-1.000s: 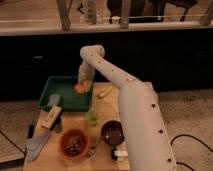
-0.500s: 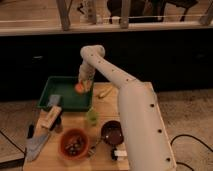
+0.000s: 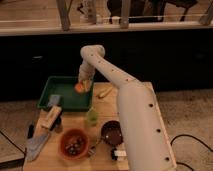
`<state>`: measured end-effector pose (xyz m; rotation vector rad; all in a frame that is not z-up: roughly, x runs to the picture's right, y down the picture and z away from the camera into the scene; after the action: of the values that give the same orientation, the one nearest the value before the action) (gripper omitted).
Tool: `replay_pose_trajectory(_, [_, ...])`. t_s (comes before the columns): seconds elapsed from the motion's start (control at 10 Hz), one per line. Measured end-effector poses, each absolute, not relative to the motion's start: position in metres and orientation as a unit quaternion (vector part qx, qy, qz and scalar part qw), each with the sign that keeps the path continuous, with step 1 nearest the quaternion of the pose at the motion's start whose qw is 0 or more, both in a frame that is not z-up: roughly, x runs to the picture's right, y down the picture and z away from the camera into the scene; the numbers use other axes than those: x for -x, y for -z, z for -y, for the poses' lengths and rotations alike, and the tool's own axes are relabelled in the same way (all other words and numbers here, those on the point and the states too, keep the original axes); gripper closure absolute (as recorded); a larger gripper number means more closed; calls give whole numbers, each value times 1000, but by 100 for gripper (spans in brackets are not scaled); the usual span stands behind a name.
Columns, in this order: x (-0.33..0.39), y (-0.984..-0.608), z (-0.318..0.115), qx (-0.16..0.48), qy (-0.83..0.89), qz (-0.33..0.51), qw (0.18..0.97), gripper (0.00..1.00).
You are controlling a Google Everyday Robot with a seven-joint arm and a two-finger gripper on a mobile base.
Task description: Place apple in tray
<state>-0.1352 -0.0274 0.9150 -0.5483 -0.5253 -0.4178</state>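
The dark green tray lies at the back left of the wooden table. My gripper hangs over the tray's right part at the end of the long white arm. The orange-red apple sits right at the gripper's tip, above the tray floor. I cannot tell whether it is still held or resting in the tray.
An orange bowl with dark pieces and a dark brown bowl stand at the front. A small green cup stands before the tray. A yellow banana-like piece lies right of the tray. A wooden block and a knife lie at the left.
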Motion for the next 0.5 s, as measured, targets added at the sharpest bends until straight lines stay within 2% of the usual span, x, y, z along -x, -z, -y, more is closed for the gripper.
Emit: replay_pose_trajectory(0.5, [134,-917,28,267,198,253,908,99])
